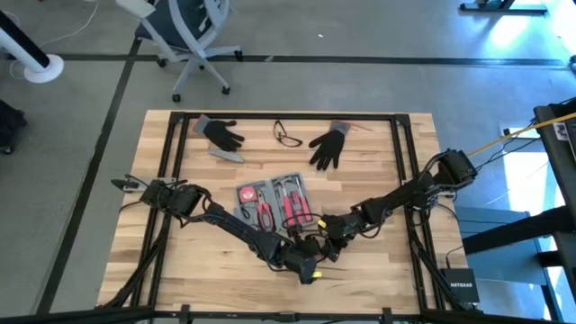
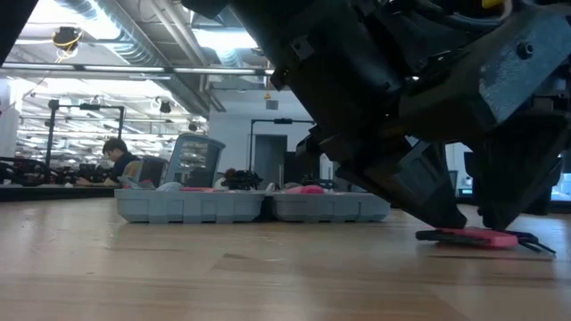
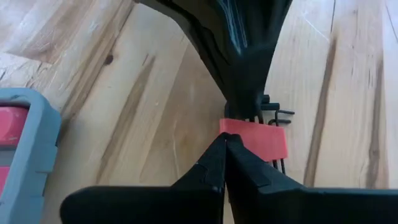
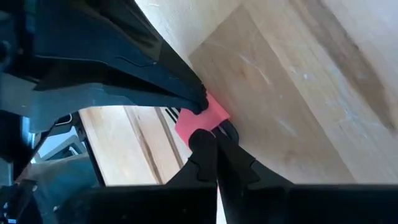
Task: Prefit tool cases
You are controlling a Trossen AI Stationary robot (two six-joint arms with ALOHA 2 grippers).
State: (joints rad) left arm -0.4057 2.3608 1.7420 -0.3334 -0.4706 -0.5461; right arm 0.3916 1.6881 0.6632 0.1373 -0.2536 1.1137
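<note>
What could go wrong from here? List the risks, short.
1. Both grippers, left and right, are shut with tips meeting at one small red holder with black keys; they may knock each other or push it across the table.
2. The holder lies flat on the wood, so shut fingertips may slide off rather than lift it.
3. The open tool case lies close behind; a swinging arm might nudge it.

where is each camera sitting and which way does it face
High view: above the table, looking straight down; both arms meet beside the open tool case.
Low view: at tabletop height, looking across to the tool case; arms fill the upper right.
Left wrist view: looks past the shut left gripper at a red tool holder.
Right wrist view: looks past the shut right gripper.
Both wrist views share the holder.
</note>
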